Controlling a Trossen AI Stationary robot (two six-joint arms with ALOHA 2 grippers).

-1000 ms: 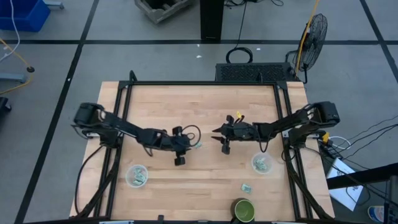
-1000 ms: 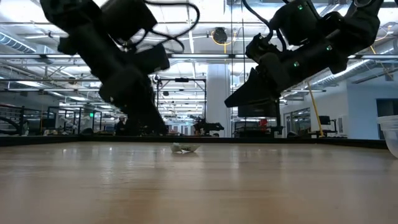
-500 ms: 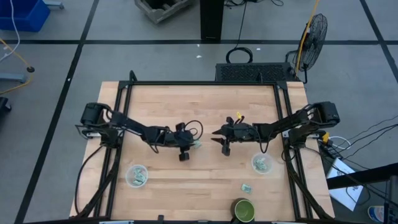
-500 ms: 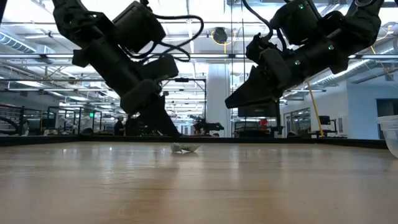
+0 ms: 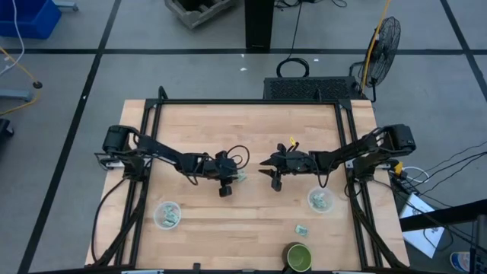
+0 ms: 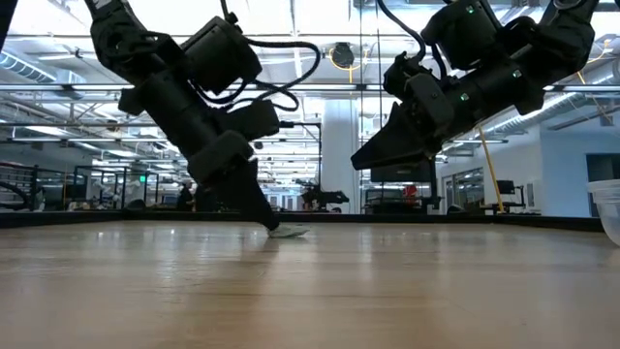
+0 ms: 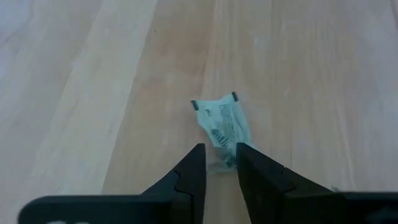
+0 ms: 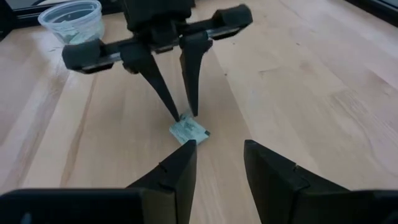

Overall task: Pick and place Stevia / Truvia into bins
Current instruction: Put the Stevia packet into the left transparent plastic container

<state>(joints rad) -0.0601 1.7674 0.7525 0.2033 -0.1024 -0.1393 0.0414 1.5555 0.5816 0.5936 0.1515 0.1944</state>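
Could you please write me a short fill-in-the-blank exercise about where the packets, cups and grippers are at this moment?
1. The left gripper has its fingertips astride one ____ near the table's middle.
2. The right gripper hangs above the table with its jaws ____.
3. Each clear cup already holds ____.
4. One loose packet lies near the dark ____ cup.

Missing words: packet; open; packets; green

An industrial lab — glass partitions (image 6: 97,174), exposed ceiling trusses (image 6: 310,92), workbench (image 5: 251,137).

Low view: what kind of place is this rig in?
Probably a large robotics lab or open industrial workspace. Behind the wooden table the low view shows glass partitions and rows of ceiling lights; the high view shows a grey floor with a standing fan and loose cables.
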